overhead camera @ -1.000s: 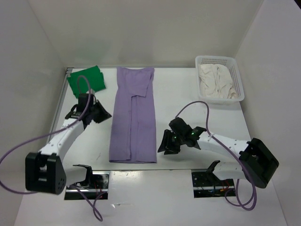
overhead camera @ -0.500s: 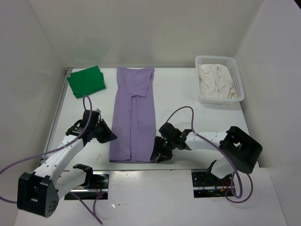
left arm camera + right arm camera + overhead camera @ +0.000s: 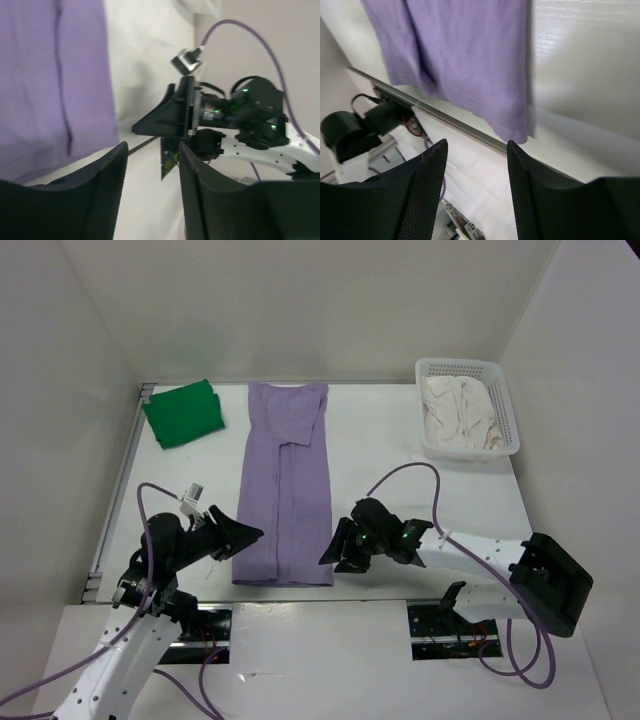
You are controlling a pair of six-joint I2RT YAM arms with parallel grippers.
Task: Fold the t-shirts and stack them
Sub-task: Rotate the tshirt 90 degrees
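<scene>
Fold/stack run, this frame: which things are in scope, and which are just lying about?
Job: purple shirt, flat mid-table; green shirt, folded at far left; white shirt, crumpled in the basket.
Lying about: basket, at far right.

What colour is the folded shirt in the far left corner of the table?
The folded shirt is bright green, seen best in the top external view.

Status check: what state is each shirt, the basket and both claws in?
purple shirt: folded into a long strip, lying flat
green shirt: folded, far left corner
white shirt: crumpled, unfolded
basket: upright, holding the white shirt
left claw: open, empty
right claw: open, empty
</scene>
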